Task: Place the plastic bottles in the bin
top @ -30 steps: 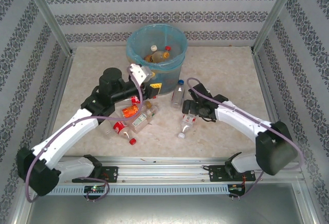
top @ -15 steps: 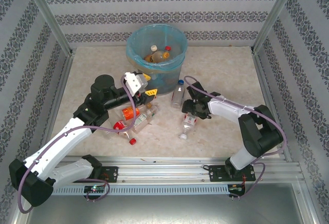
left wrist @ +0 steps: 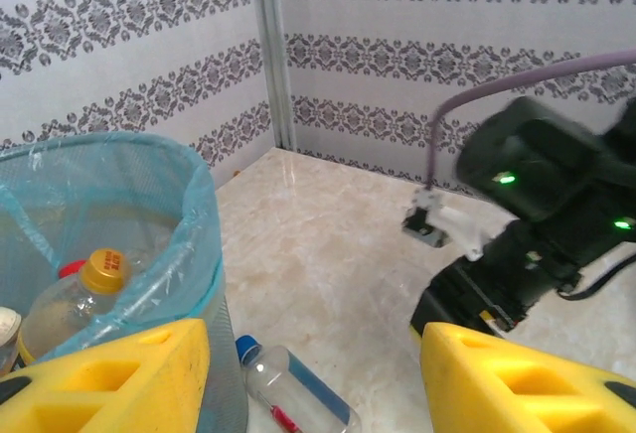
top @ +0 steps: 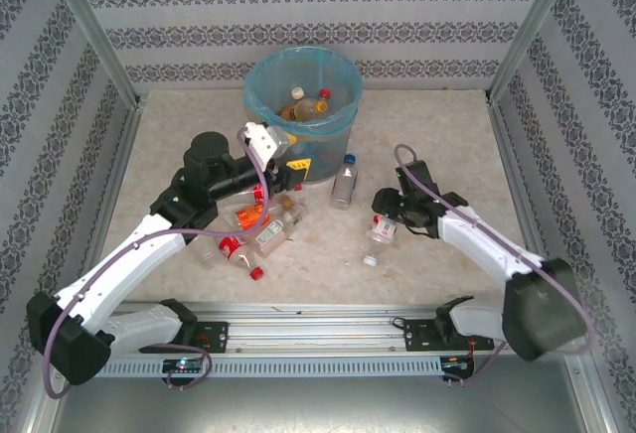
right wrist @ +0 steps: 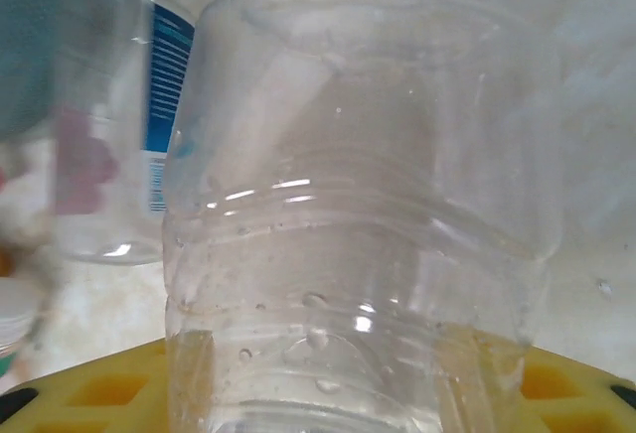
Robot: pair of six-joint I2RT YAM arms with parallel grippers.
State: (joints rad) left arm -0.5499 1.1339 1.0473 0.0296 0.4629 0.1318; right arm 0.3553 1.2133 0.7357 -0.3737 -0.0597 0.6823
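Note:
The bin (top: 260, 105) with its blue liner stands at the back centre and holds several plastic bottles (top: 306, 107). My right gripper (top: 386, 216) is closing on a clear bottle (top: 378, 239), whose ribbed body (right wrist: 358, 254) sits between the yellow fingers (right wrist: 89, 393). Beside the bin's front, the left gripper (top: 290, 160) stands open and holds nothing. Below it in the left wrist view lies a blue-capped bottle (left wrist: 288, 388), with the bin (left wrist: 189, 205) at the left. The same bottle (top: 344, 180) lies between the arms. More bottles (top: 260, 222) lie under the left arm.
A red-capped bottle lies near the table's front. Patterned walls and metal posts (top: 89, 26) fence the table on three sides. My right arm (left wrist: 537, 215) shows close by in the left wrist view.
My right gripper began closing on the clear bottle and shifted it to the right, away from the blue-capped one. My left gripper moved only slightly and stayed beside the bin.

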